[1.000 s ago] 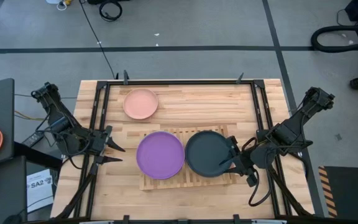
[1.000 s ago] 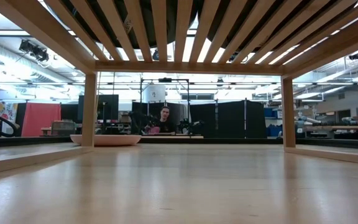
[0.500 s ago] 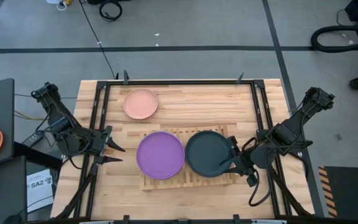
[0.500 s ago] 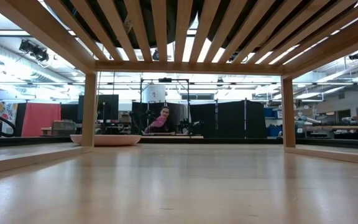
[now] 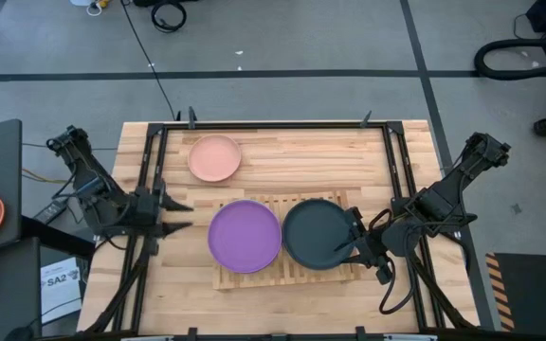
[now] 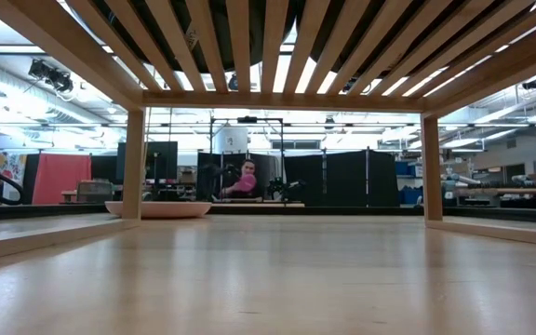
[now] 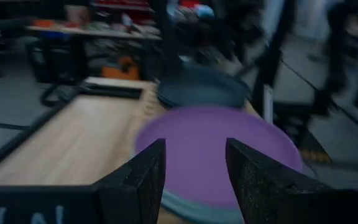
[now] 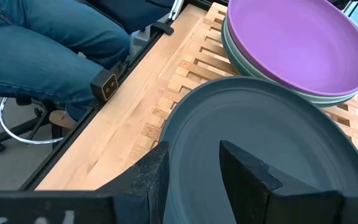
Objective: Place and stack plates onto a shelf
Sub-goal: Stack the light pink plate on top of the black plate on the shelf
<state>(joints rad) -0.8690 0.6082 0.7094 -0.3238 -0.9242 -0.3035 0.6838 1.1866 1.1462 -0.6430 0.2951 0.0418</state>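
2 plate stacks on your shelf (image 5: 254,278).
Right gripper (image 5: 353,244) parted over the dark teal plate (image 5: 317,233); left gripper (image 5: 174,216) open beside the purple plate (image 5: 244,236).

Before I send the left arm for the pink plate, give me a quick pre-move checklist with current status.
1. Left gripper open and empty: ok, it is off the purple plate's left side.
2. Salmon pink plate free on the table, apart from the shelf: ok.
3. Purple plate seated on its stack on the shelf: ok; paler plates show under it in the right wrist view.
4. Right gripper clear of the dark plate: not ok, it is at the rim.
5. Right gripper gripping that rim: cannot tell.
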